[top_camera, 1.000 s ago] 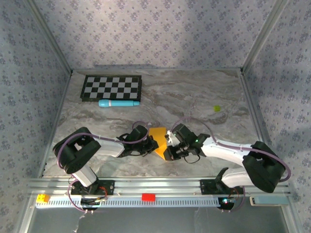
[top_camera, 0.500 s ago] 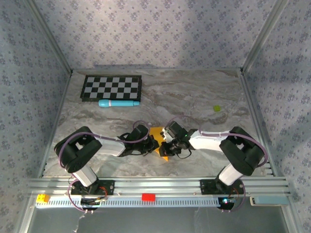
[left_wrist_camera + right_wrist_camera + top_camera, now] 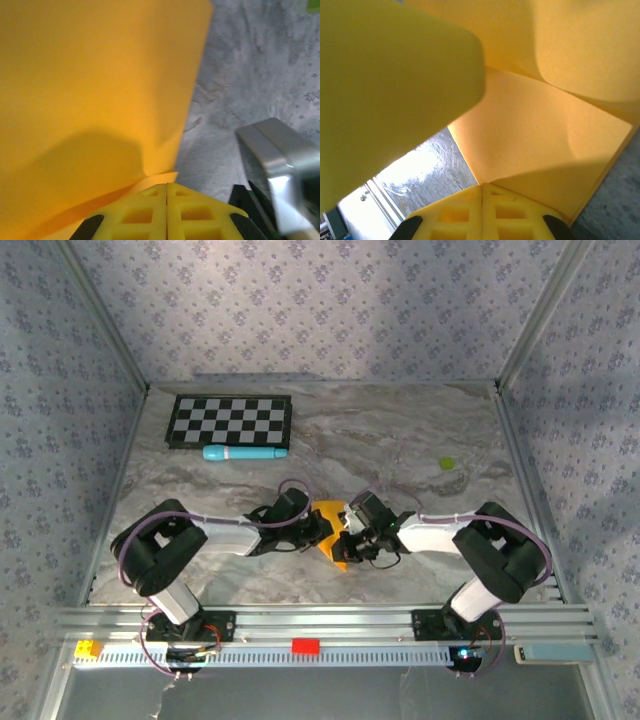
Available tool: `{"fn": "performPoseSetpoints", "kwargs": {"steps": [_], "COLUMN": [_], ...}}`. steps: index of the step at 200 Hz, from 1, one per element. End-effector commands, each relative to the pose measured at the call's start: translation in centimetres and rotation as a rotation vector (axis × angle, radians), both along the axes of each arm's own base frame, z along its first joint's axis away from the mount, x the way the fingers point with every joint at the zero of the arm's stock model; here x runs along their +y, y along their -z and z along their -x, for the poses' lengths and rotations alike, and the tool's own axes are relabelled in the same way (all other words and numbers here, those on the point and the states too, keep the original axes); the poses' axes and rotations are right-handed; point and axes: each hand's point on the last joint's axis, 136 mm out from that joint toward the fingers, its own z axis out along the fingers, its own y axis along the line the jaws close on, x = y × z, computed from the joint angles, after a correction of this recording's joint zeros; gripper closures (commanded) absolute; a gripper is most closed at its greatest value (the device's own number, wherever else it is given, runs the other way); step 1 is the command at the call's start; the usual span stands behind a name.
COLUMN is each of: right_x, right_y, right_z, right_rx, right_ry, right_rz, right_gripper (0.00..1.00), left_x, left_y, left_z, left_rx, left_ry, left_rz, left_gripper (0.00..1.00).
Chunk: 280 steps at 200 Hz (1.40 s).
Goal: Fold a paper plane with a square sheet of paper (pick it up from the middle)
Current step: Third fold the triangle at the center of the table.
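Note:
The orange sheet of paper (image 3: 330, 531) is folded and creased, held just above the marble table between both grippers. My left gripper (image 3: 311, 531) meets it from the left and my right gripper (image 3: 349, 538) from the right. In the left wrist view the yellow fingertips (image 3: 150, 200) are pressed together, with the paper (image 3: 90, 90) spreading up and left from them. In the right wrist view the shut tips (image 3: 481, 188) pinch a corner of the paper (image 3: 530, 130), which bends overhead. No finished paper plane shape is visible.
The checkerboard (image 3: 230, 421) lies at the back left with the light-blue cylinder (image 3: 244, 452) in front of it. A tiny yellow-green bit (image 3: 447, 464) sits at the right. Aluminium rails (image 3: 320, 625) run along the near edge. A blurred yellow shape (image 3: 385, 90) is close to the right wrist lens.
The right arm lowered its gripper at the paper's right edge and shut there. The left gripper shifted slightly up, and the paper bunched between the two.

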Motion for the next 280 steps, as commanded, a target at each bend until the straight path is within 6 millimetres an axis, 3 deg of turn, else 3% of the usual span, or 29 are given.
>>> {"fn": "performPoseSetpoints", "kwargs": {"steps": [1,43,80,123,173,235,280], "right_x": [-3.1,-3.6,-3.8,-4.2,-4.5,-4.2,-4.1], "right_y": [2.8,2.9,3.0,3.1,3.1,2.7,2.3], "right_z": [1.0,0.6,0.8,1.1,1.5,1.5,1.2], "right_rx": [0.071,0.064,0.068,0.062,0.060,0.062,0.058], "right_ry": [0.075,0.117,0.119,0.107,0.081,0.069,0.076], "right_rz": [0.139,0.142,0.146,0.159,0.166,0.146,0.129], "right_gripper": [0.96,0.98,0.98,0.99,1.00,1.00,1.00], "left_x": [0.6,0.9,1.2,3.8,7.0,8.1,7.2], "left_y": [-0.6,1.1,2.6,4.5,4.8,3.9,-1.8], "left_z": [0.0,1.7,1.8,0.4,-1.7,-3.7,-4.4], "left_rx": [-0.026,0.008,0.012,0.007,0.005,-0.029,-0.121], "left_ry": [0.001,-0.001,0.010,-0.038,-0.093,-0.122,-0.135], "left_rz": [-0.032,-0.039,-0.085,-0.196,-0.248,-0.245,-0.157], "left_gripper": [0.94,0.99,1.00,1.00,1.00,1.00,0.95]}}
